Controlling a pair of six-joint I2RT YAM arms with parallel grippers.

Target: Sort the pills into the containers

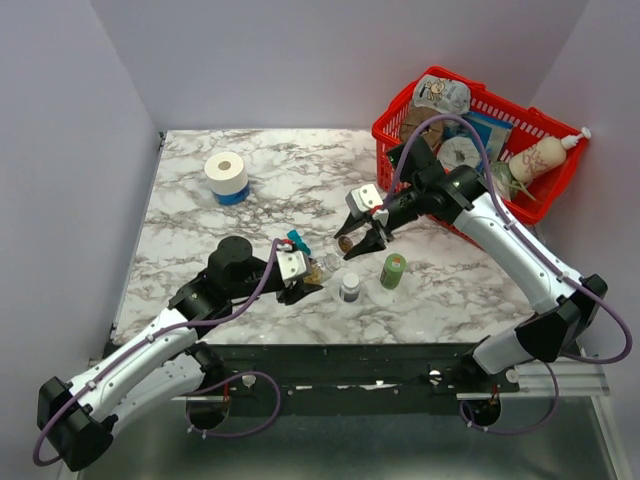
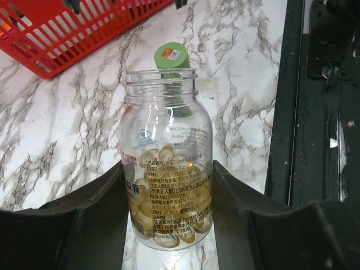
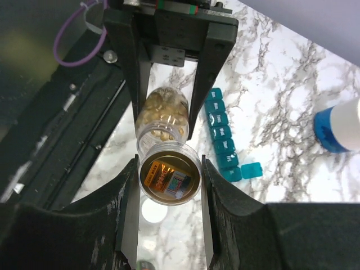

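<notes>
Two arms meet over the middle of the marble-patterned table [image 1: 190, 235]. The left arm reaches in low from the near-left corner with its forearm stretched toward the centre. The left gripper [image 1: 305, 272] is clamped on the waist of the clear bottle [image 2: 166, 112], one finger pressed against each side. The bottle's threaded mouth stands uncovered, and the pills [image 2: 169, 211], yellowish-brown capsules, are heaped in its lower part.

The right arm rises from the near-right corner, bends at the elbow beside the red wire basket [image 1: 520, 195] and angles down toward the left arm. The right gripper [image 3: 169, 169] is closed around the tan cap [image 3: 169, 181], holding it by the rim just off the bottle's mouth. The right wrist view shows the cap and the bottle lined up one behind the other.

The blue pill-organiser strip [image 3: 221, 132] lies flat on the table just beyond the left gripper, with a flap turned out at one end. A green bottle [image 1: 393, 270] and a white bottle [image 1: 349, 288] stand near the front edge, and a white roll [image 1: 226, 175] sits far left.
</notes>
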